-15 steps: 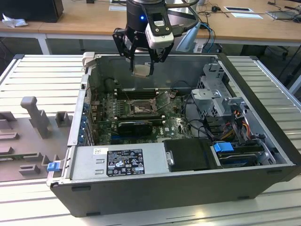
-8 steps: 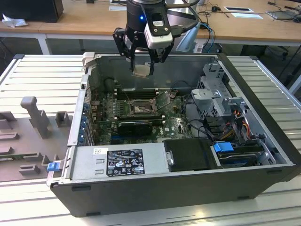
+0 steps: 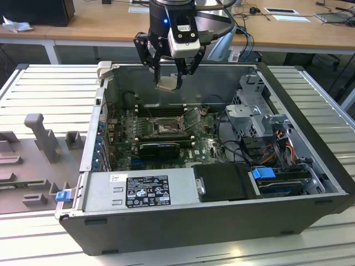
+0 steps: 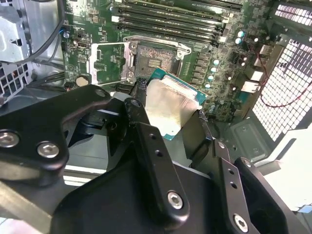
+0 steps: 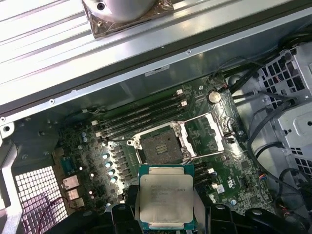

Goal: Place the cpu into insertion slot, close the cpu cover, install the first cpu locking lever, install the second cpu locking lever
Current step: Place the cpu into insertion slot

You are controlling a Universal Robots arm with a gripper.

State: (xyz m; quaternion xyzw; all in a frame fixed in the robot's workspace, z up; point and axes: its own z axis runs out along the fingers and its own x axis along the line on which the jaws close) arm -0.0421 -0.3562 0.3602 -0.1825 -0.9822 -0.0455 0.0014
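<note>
1. In the exterior view, the gripper point(image 3: 169, 77) hangs at the upper middle of the frame, above the open computer case point(image 3: 222, 221), near the case's far wall.
2. Its jaws are closed on the cpu point(image 3: 167, 83), which it holds in the air, apart from everything below it.
3. In the second wrist view, the black fingers point(image 4: 146, 131) press on two opposite edges of the cpu point(image 4: 170, 109), whose silvery face shows between them.
4. In the first wrist view, the cpu point(image 5: 165, 197) is seen face-on, with a green border around its metal lid.
5. The insertion slot point(image 3: 165, 129) sits on the green motherboard point(image 3: 205, 147) at the centre of the exterior view, below the gripper and well apart from the chip.
6. In both wrist views the slot point(image 5: 160, 146) point(image 4: 155, 59) lies uncovered, its dark centre exposed inside the metal rim.
7. The cpu cover point(image 5: 204, 131) point(image 4: 109, 63) is swung open beside the slot, and green board shows through its window.
8. The long black memory slots point(image 5: 141, 119) run just beside the slot, on the side toward the case wall.
9. A grey power supply point(image 3: 144, 191) fills the case's near edge, at the lower left of the exterior view.
</note>
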